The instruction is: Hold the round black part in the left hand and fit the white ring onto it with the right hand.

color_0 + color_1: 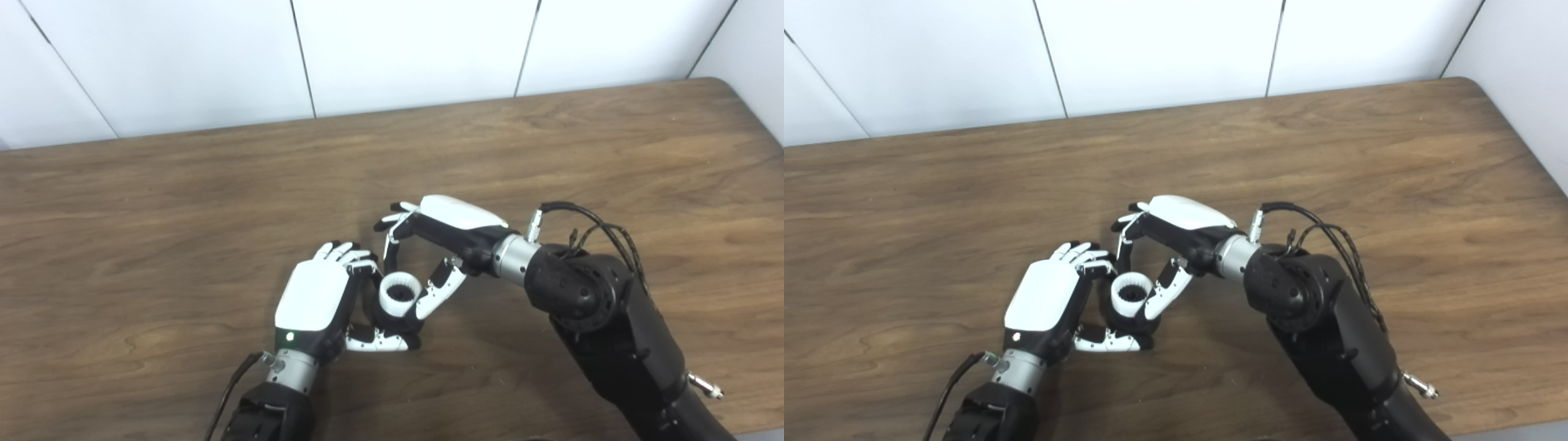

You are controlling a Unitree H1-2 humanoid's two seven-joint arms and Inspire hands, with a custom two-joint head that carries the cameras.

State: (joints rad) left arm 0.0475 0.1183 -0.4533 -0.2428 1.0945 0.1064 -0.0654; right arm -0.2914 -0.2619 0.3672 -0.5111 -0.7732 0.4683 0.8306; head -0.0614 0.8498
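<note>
Ring seated over black part, both hands closed in on it.

Ring (400, 294) sits on top of the black part (384, 318), low over the table (551, 153) near its front edge, its toothed bore facing up. The left hand (318, 300) has its fingers curled round the black part and its thumb under it, so it holds that part. The right hand (450, 236) pinches the ring between a fingertip on the far side and the thumb on the near side. Whether the ring is fully pressed home cannot be told. Risk, as a judgement: if the right hand pushes off-axis, the ring could cock and jam; if it lets go early, a half-seated ring could tip off onto the table. A loose left grip would let the part twist under the push.
</note>
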